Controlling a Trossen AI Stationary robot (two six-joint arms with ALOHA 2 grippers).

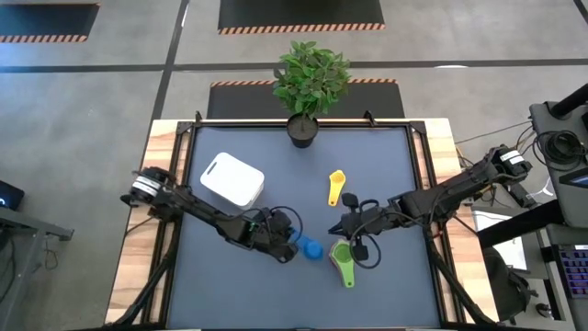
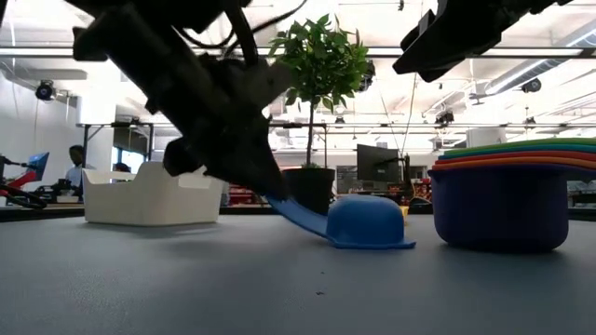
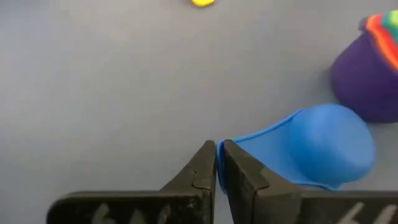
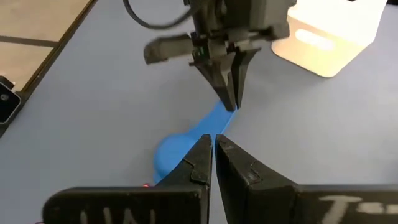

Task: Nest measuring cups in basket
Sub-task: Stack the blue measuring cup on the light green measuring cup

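Observation:
A blue measuring cup (image 1: 311,248) lies mouth down on the grey mat, left of a nested stack of cups (image 1: 343,260). The stack has purple (image 2: 501,212) at the bottom and green on top. My left gripper (image 3: 219,155) is shut on the blue cup's handle. My right gripper (image 4: 213,146) is shut and empty, raised above the mat just beyond the stack (image 1: 347,224). A yellow cup (image 1: 336,187) lies alone farther back. The white basket (image 1: 231,180) stands on the mat at the far left. My left gripper pinches the free end of the blue cup's handle (image 3: 235,143) between its two fingertips. The fingers slant down from the table's left side. The cup (image 2: 368,223) stays mouth down with its rim on the mat, and the handle end (image 2: 284,207) is raised off the mat.
A potted plant in a black pot (image 1: 303,129) stands at the far edge's middle. Wooden strips (image 1: 161,184) border the mat left and right. Bare mat lies between the basket and the cups and along the near edge.

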